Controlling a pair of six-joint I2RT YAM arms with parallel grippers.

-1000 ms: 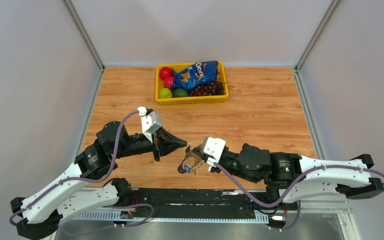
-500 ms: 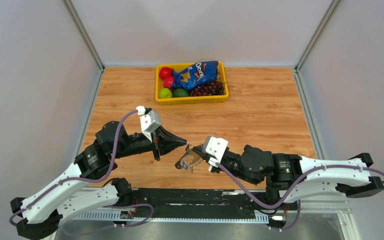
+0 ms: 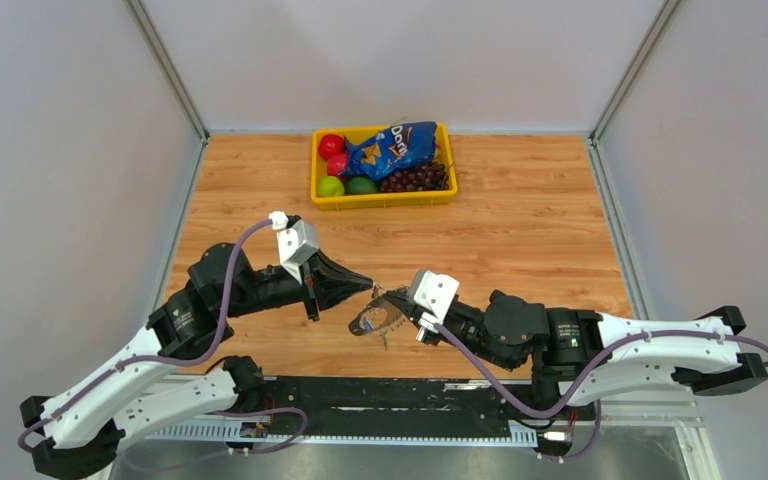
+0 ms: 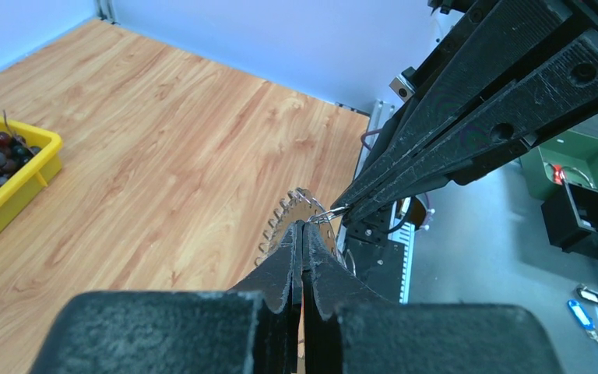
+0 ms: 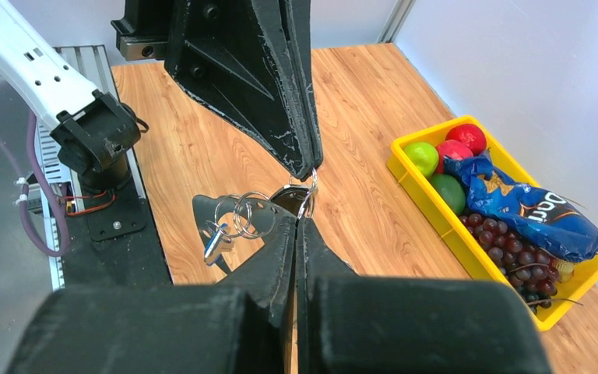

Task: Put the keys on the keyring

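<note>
The keyring (image 3: 368, 321) is a silvery oval loop hanging well above the wood between the two arms. My right gripper (image 3: 392, 298) is shut on a small wire ring (image 5: 307, 191) at its top. In the right wrist view, more wire rings (image 5: 245, 216) and a small blue piece (image 5: 214, 243) dangle left of the right gripper (image 5: 299, 220). My left gripper (image 3: 371, 288) is shut, its tips meeting that small ring (image 4: 328, 212) beside the keyring's toothed edge (image 4: 280, 222). Whether it pinches the ring is unclear. I cannot pick out the keys.
A yellow bin (image 3: 382, 199) at the back of the table holds red and green fruit, grapes and a blue chip bag. It also shows in both wrist views, bin (image 5: 452, 227) and bin (image 4: 15, 183). A black rail (image 3: 390, 390) runs along the near edge.
My right gripper has carried the keyring slightly up, its tips still close to the left gripper's tips. The loop has swung only slightly. The left gripper shifted only slightly.
</note>
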